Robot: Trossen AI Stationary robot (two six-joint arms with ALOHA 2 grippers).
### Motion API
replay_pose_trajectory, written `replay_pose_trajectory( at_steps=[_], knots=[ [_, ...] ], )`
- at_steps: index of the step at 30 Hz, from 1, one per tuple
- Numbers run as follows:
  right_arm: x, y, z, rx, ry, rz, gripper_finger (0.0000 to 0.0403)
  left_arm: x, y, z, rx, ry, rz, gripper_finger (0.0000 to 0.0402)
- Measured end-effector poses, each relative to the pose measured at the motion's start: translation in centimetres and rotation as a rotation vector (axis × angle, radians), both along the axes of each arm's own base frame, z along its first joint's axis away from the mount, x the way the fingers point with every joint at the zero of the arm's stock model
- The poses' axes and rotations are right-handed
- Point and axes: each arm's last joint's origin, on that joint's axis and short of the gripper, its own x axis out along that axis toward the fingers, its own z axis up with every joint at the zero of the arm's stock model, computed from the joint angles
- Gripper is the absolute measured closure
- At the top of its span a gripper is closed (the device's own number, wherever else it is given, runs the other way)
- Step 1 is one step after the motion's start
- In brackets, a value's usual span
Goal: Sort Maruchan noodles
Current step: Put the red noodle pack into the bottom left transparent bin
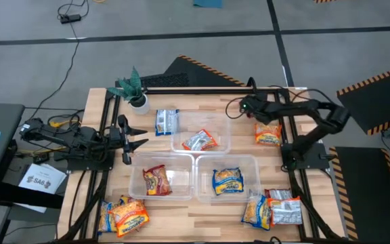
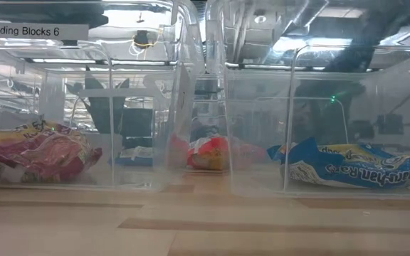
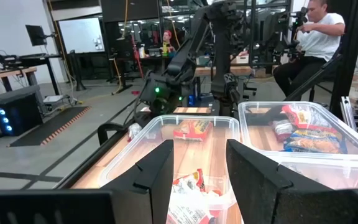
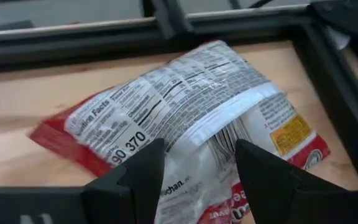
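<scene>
Maruchan noodle packets lie on the wooden table and in three clear tubs. One packet (image 4: 185, 106) lies flat at the far right with its printed back up and red edges; in the high view it is mostly hidden under my right gripper. My right gripper (image 4: 201, 152) hangs open just above it, slanting down, with a finger over each side of its near part (image 1: 261, 116). My left gripper (image 1: 131, 139) waits open at the table's left edge, pointing level at the tubs (image 3: 197, 174), with nothing between its fingers.
The far tub (image 1: 223, 129) holds a red-and-white packet (image 1: 200, 141), the near left tub (image 1: 137, 169) a red one (image 1: 158, 181), and the near right tub (image 1: 249, 166) a blue one (image 1: 227, 181). Loose packets lie far left (image 1: 166, 122), near left (image 1: 124, 215) and near right (image 1: 273, 209). A potted plant (image 1: 134, 88) stands at the far left.
</scene>
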Motion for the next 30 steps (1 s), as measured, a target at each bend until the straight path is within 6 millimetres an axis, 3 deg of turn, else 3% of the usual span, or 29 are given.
replay_pose_trajectory(
  at_steps=[6,8,12,14,19,30],
  knots=[
    [0.2,-0.2,-1.8,-0.006,0.079,-0.036,0.0202,0.0,0.0,0.0,0.0,0.0,0.001,0.0265],
    [0.4,-0.2,-2.0,-0.006,0.094,-0.027,0.0239,0.0,0.0,0.0,-0.001,-0.001,0.001,0.0265],
    [0.5,0.5,-1.9,0.02,0.173,0.064,0.037,0.0,0.0,0.0,-0.001,-0.001,0.001,0.0265],
    [0.5,0.8,-1.2,0.022,0.176,0.099,0.0386,0.0,0.0,0.0,-0.001,-0.001,0.001,0.0265],
    [0.4,2.4,1.3,0.02,0.129,0.171,0.0396,0.0,0.0,0.0,-0.002,-0.001,0.001,0.0265],
    [0.6,7.7,10.4,-0.353,-0.142,0.363,0.0398,0.0,0.0,0.0,-0.004,-0.002,0.0,0.0265]
  ],
)
